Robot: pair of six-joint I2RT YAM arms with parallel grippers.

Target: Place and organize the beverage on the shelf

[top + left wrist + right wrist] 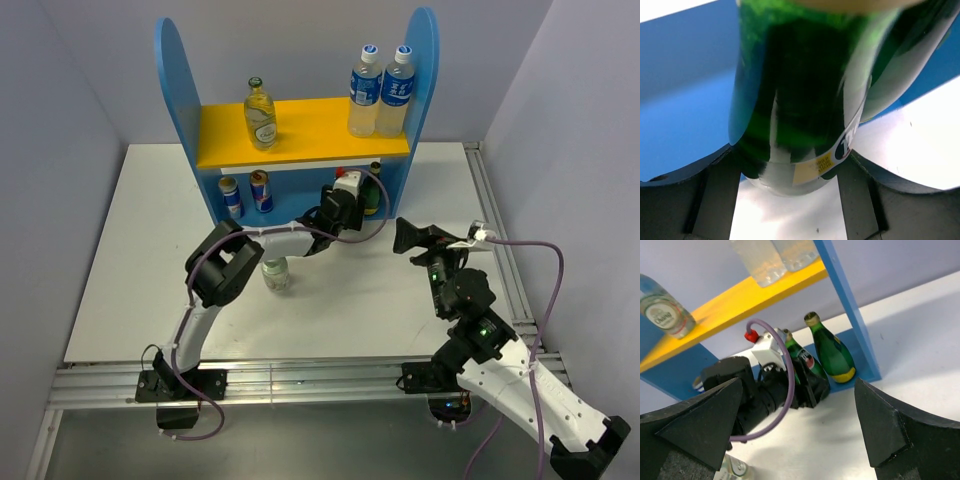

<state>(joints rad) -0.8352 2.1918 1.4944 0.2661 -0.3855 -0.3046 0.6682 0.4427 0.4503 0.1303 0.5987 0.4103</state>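
Between the fingers of the left gripper (790, 175) a dark green glass bottle (795, 100) is sitting clamped, the pads pressing on its lower body from either side. Its long axis is running close to upright, with the neck leaning a little away from its neighbour in the right wrist view. The gripper is hiding its base, so I cannot tell whether it is resting on the lower level of the shelf (170, 70).

Just to its right the second green bottle (831, 352) is standing upright at the foot of the right side panel (846, 305). The two are overlapping in the left wrist view, and whether they are touching is unclear. By my judgement the coming move is turning on that narrow spacing: the held bottle is needing to come vertical and settle beside its twin without knocking it.

Further left on the same level two cans (245, 192) are standing. Out on the table (130, 250) a clear glass bottle (275, 272) is waiting close by the left arm's elbow, while its partner (260, 112) is standing on the yellow upper board (320, 130). The right gripper (797, 384) is hanging spread wide, holding nothing, and facing the shelf from well back.
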